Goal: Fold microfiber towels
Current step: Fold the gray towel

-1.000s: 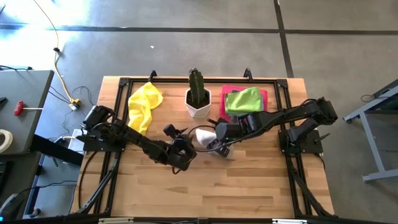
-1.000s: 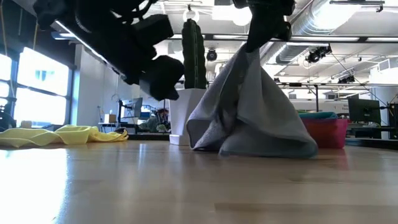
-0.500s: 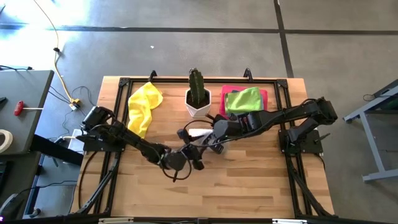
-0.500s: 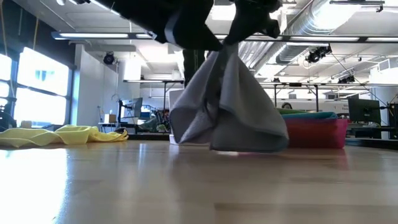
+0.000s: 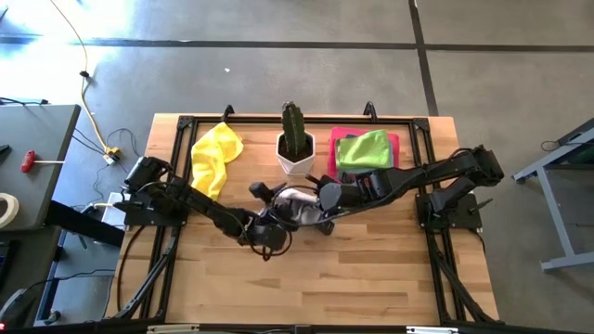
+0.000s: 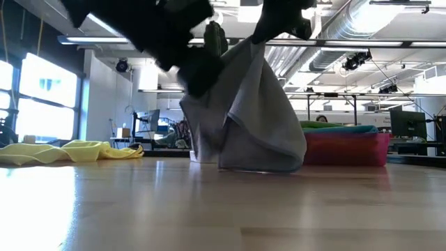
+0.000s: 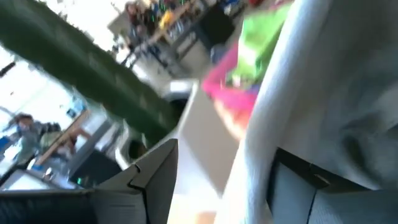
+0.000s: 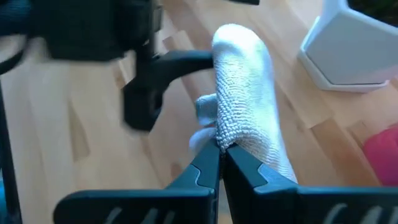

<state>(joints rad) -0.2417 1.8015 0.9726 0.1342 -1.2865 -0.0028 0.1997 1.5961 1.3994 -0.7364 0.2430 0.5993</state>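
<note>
Yellow towel (image 5: 214, 156) crumpled far left on counter (image 5: 371, 278). Left gripper (image 5: 266, 215) at counter centre, fingers (image 7: 143, 186) spread either side of hanging grey towel (image 6: 244, 111). Cactus pot (image 5: 296, 150) just behind. Right gripper (image 8: 222, 163) fingers pinching grey towel top, lifted. Green towel (image 5: 364, 148) on pink tray (image 5: 394, 141) far right.

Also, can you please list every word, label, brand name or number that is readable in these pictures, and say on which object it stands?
None can be read: no text shows on the grey towel, yellow towel, green towel, pink tray, white cactus pot or table.
Background room items in the low view: too small and blurred to read.
</note>
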